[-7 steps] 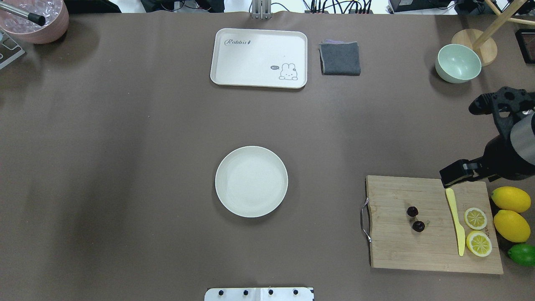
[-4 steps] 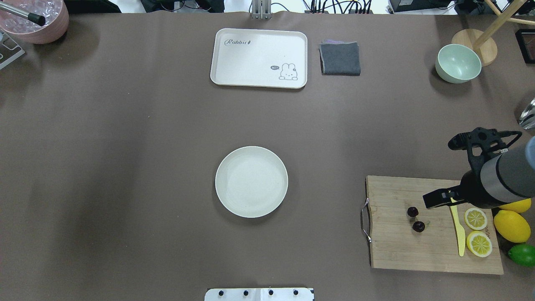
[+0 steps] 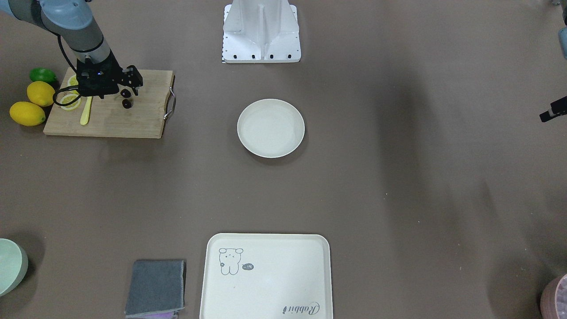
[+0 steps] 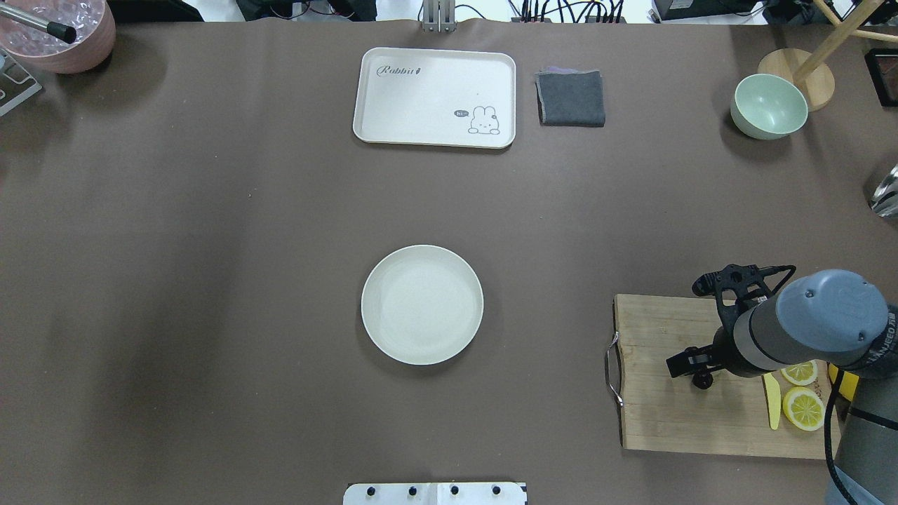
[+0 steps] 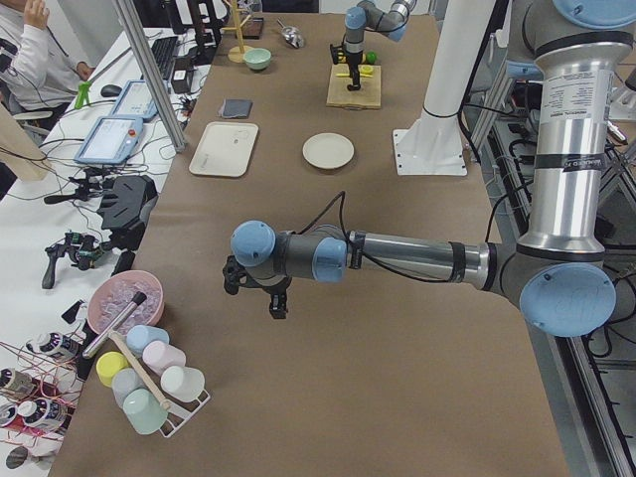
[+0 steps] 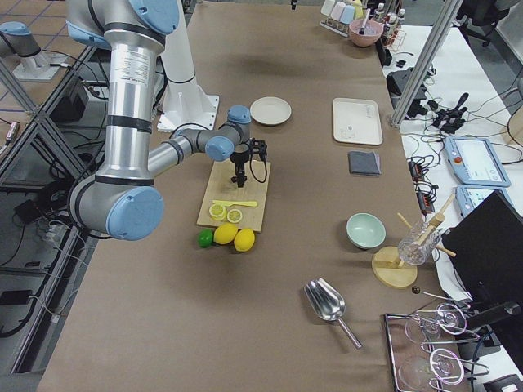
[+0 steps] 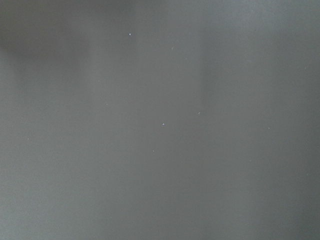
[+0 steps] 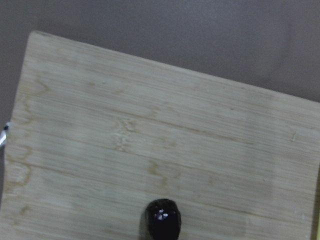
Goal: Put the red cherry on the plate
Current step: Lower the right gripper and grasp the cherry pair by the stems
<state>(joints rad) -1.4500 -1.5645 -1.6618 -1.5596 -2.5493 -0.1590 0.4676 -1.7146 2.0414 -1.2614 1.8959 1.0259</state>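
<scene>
Overhead exterior view: the right arm is reaching in over the rectangular wooden cutting board (image 4: pixel 656 414) at the right side of the brown surface (image 4: pixel 210 280).
Right claw: the right claw (image 4: pixel 691 366) is pointing down at the board, directly over the red cherry; its fingers are not showing clearly in any view, so I cannot tell how far it is open, but it is not gripping anything.
Red cherry: the red cherry (image 3: pixel 127 104), a pair of tiny glossy dark maroon fruits, is lying on the board near its middle; in the front-facing view one fruit is sitting just beside the claw tip and the other a little clear of it.
Right wrist view: one dark fruit is showing at the bottom edge, resting on bare wood.
Plate: the round cream-white plate (image 4: pixel 421 304) is sitting at the centre of the surface, well apart from the board.
Board's other load: a flat pale yellow knife (image 4: pixel 772 407) and two cut lemon halves (image 4: pixel 803 408) are lying at the board's right end.
Left claw: the left claw (image 5: pixel 279 303) is hanging over bare surface, well apart from the plate; I cannot tell its opening.
</scene>
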